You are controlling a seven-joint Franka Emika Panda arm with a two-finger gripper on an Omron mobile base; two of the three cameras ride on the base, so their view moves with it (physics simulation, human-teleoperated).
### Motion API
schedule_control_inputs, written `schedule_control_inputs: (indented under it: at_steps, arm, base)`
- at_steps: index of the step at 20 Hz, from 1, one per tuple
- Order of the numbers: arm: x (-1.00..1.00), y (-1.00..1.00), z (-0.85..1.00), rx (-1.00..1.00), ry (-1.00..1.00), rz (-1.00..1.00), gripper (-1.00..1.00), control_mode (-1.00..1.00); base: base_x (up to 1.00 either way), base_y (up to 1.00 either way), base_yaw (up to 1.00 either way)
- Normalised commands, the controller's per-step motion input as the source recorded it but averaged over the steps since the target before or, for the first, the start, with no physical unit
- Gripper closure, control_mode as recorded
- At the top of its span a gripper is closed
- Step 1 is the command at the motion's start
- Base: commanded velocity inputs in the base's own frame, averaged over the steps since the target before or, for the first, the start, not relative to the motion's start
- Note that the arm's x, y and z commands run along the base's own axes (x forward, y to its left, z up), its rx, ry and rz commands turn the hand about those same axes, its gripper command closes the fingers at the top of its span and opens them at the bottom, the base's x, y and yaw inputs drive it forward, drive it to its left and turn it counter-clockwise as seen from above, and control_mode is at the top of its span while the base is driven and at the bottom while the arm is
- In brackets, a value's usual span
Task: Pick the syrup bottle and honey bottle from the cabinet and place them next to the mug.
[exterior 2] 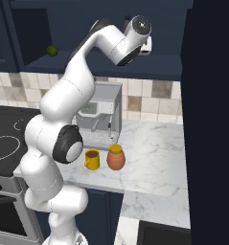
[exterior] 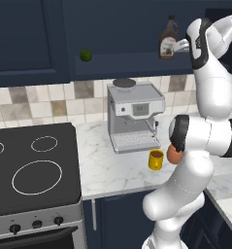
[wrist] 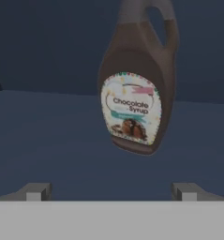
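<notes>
gripper [wrist: 111, 192]: jaws wide, holding nothing
syrup bottle [wrist: 134, 89]: upright on cabinet [exterior: 35, 44] shelf, 12 o'clock of gripper
honey bottle [exterior 2: 116, 157]: 3 o'clock of mug [exterior 2: 92, 159]

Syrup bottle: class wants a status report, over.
Gripper open, facing syrup bottle on cabinet shelf, not touching. Honey bottle already beside mug on counter. Nothing between fingers and bottle.

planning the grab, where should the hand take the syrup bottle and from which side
Probably the wide lower body of the syrup bottle, around the label, approached head-on from the open front of the cabinet. It stands upright on the shelf facing the open hand; the neck with its handle loop looks narrower and awkward.
</notes>
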Motion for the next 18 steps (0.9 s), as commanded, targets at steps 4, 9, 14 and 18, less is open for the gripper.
schedule_control_inputs:
  at_steps: [4, 9, 14, 18]
  arm:
    - [0.13, 0.00, -0.24, 0.04, 0.00, 0.00, -1.00, -1.00]
    - [0.15, 0.00, 0.00, 0.05, 0.00, 0.00, -1.00, -1.00]
    - [0.15, 0.00, 0.00, 0.09, 0.00, 0.00, -1.00, -1.00]
    - [0.09, -0.03, 0.00, 0.11, 0.00, 0.00, -1.00, -1.00]
  base:
    - [0.00, 0.00, 0.00]
    - [0.00, 0.00, 0.00]
    - [0.00, 0.00, 0.00]
    - [0.00, 0.00, 0.00]
